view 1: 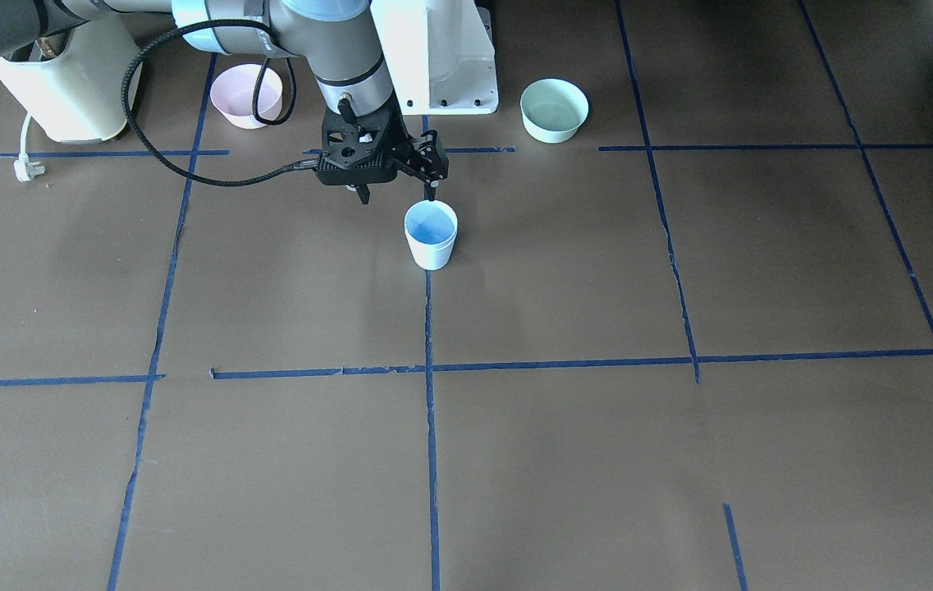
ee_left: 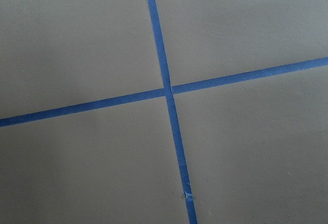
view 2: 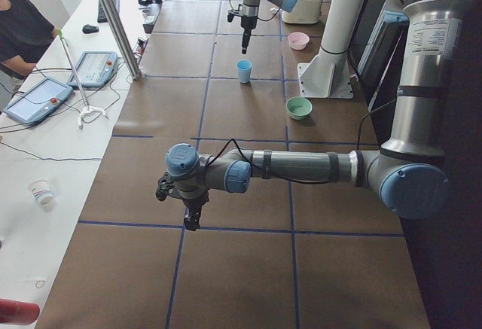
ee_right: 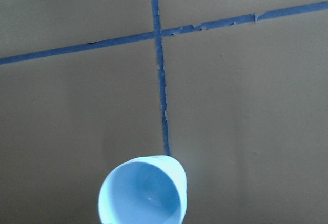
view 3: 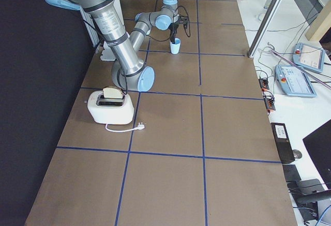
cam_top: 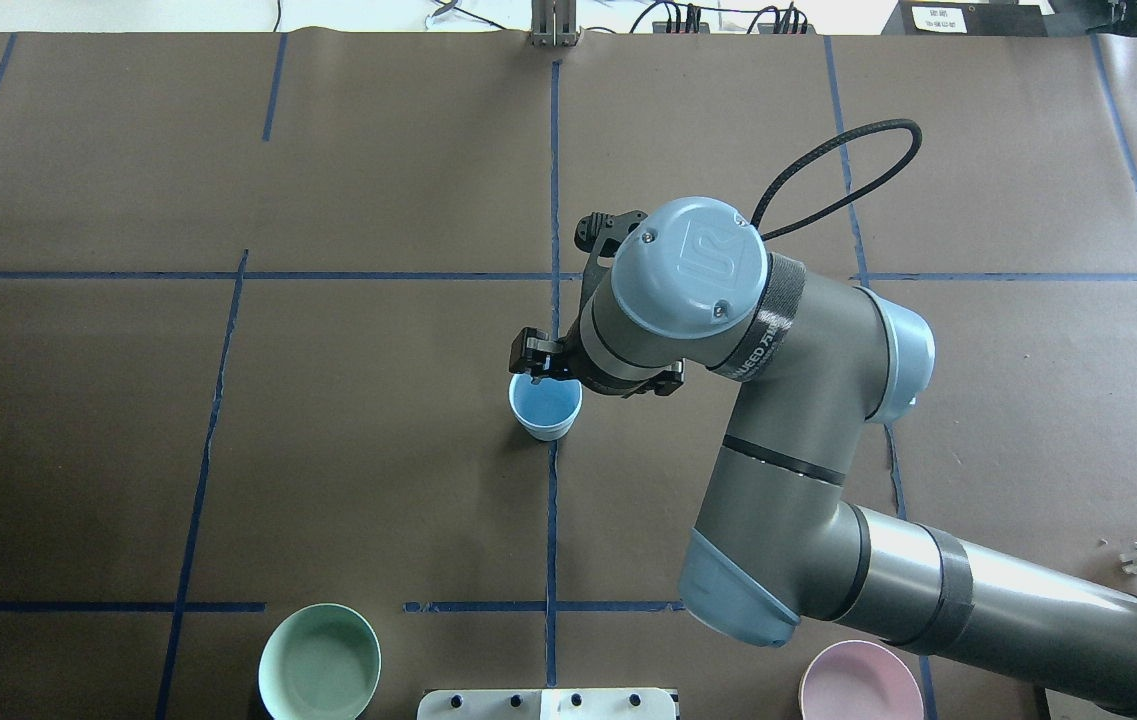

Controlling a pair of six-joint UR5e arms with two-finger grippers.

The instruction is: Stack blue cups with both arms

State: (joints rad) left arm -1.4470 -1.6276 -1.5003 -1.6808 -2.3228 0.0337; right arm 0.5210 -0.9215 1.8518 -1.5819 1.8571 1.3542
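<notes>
One pale blue cup (view 1: 431, 238) stands upright on the brown table near the centre tape line. It also shows in the overhead view (cam_top: 545, 405) and the right wrist view (ee_right: 143, 193). Its rim looks doubled there, so I cannot tell whether a second cup sits inside it. No other blue cup is in view. My right gripper (view 1: 396, 195) is open just above the cup, offset to one side, with one fingertip (view 1: 432, 194) over its rim. My left gripper (view 2: 188, 216) hangs over bare table far from the cup. I cannot tell whether it is open or shut.
A pink bowl (view 1: 246, 96) and a green bowl (view 1: 554, 109) flank the white pedestal (view 1: 441, 57). A cream toaster (view 1: 64, 82) with a loose plug (view 1: 27, 168) stands by the pink bowl. An operator (view 2: 19, 28) sits at the side bench.
</notes>
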